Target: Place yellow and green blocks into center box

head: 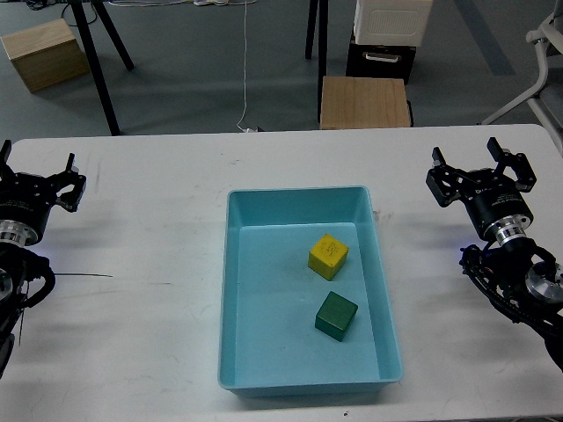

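Observation:
A yellow block [328,256] and a green block [336,316] both lie inside the light-blue box [299,204] at the table's center, the yellow one behind the green one. My left gripper [35,180] is open and empty over the table's left edge. My right gripper [480,170] is open and empty over the table's right side, well clear of the box.
The white table [149,264] holds the box. Behind the table stand a wooden stool [365,101], black legs of a stand [97,53], a wooden crate [44,53] and a white-and-black bin [387,35].

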